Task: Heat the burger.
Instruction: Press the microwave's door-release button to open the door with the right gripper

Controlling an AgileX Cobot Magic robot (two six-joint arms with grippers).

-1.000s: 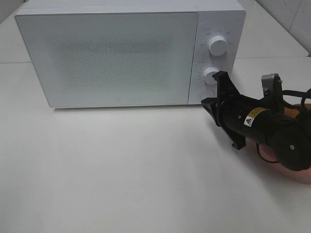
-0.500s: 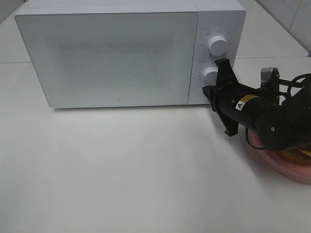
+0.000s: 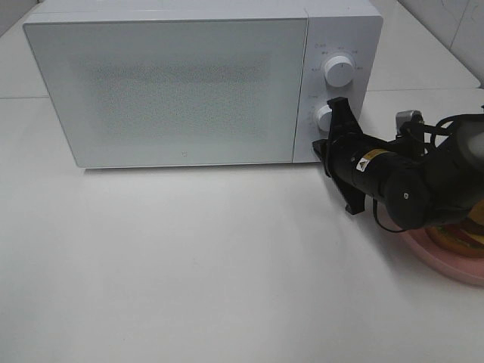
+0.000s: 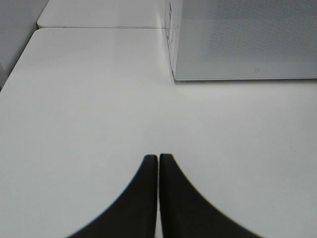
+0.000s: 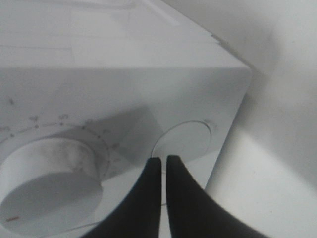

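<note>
– While the left pincer (image 4: pixel 158 159) hangs low over bare desk (image 4: pixel 89 99), are its fingers apart?
– No, pressed together, nothing between them. The front left corner of the microwave (image 4: pixel 237 39) is just ahead. The high camera doesn't catch this pincer.
– Moving right?
– White microwave at the back of the desk, door (image 3: pixel 166 87) closed. Control panel on its right side: upper knob (image 3: pixel 338 72), with the lower knob (image 3: pixel 326 118) under it.
– Right pincer?
– Right pincer (image 5: pixel 161 159) is closed too, only a thin slit between the tips, holding nothing. The tips point at the edge of the round button (image 5: pixel 183 139) below the lower knob. Touching or just short of it, can't tell. From above, the black right arm (image 3: pixel 393 181) reaches in from the right and covers that corner of the panel.
– Burger?
– Burger (image 3: pixel 469 236) is far right on the pink plate (image 3: pixel 442 261), on the desk, outside the microwave. It's mostly hidden behind the right arm; only a sliver of bun and a yellow layer show at the frame edge.
– Plate against the microwave?
– Apart. The plate sits further right and nearer the front.
</note>
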